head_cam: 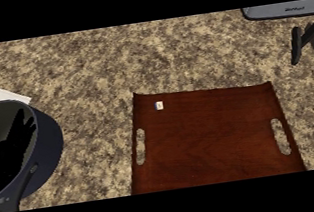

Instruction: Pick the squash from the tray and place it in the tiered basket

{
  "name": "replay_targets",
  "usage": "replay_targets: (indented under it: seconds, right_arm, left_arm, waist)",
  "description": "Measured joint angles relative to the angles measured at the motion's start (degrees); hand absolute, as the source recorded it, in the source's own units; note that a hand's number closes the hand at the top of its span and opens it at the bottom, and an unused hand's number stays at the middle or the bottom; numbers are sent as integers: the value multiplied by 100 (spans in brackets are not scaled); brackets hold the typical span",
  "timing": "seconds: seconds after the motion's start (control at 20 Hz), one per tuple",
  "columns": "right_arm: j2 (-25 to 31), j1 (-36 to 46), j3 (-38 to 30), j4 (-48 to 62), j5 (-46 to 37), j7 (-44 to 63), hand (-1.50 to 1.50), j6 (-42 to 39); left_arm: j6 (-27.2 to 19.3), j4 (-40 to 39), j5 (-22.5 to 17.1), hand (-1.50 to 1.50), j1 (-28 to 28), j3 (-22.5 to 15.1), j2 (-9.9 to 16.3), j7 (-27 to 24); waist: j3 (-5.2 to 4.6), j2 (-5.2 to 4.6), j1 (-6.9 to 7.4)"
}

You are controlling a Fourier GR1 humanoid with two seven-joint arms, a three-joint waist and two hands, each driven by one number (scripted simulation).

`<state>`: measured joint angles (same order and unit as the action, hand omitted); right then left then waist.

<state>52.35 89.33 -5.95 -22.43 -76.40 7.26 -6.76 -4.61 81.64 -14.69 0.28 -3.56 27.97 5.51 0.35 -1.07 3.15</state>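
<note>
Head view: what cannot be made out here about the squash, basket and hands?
- Squash: none shows on the tray; where it is cannot be told.
- Tiered basket: cut off by the right edge; only a grey part and a black leg show.
- Grey and black shape: cut off at left, too dark to identify, perhaps the left hand.
- Right hand: outside the view.

The tray (212, 135) lies flat on the speckled stone surface (146, 59) below me, a dark reddish-brown wooden board with a slotted handle cut-out near its left edge and another near its right, and a small pale label near its upper left corner. I can make out no squash on it. At the upper right a grey-brown part of the tiered basket (288, 9) shows, with a black leg slanting down, well apart from the tray.
</note>
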Motion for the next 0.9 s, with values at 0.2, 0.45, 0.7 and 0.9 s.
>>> replay_targets:
  seconds: [0.2,0.45,0.7,0.9]
  right_arm:
    - [168,162,159,332,-221,-349,150,-107]
    - [212,340,176,800,-344,-280,150,-441]
    - [297,361,96,1335,-356,211,-150,-1178]
    - [372,360,-71,1545,-259,805,-150,-1388]
  left_arm:
    - [38,-7,-46,0,-30,12,14,29]
    - [8,-8,-5,0,-58,-12,9,39]
    - [-37,5,27,0,-47,-28,-9,64]
    - [-2,-20,0,0,-61,-16,-4,59]
  waist:
    - [-5,-9,26]
    - [-8,-17,53]
    - [-1,-16,46]
    - [5,-24,52]
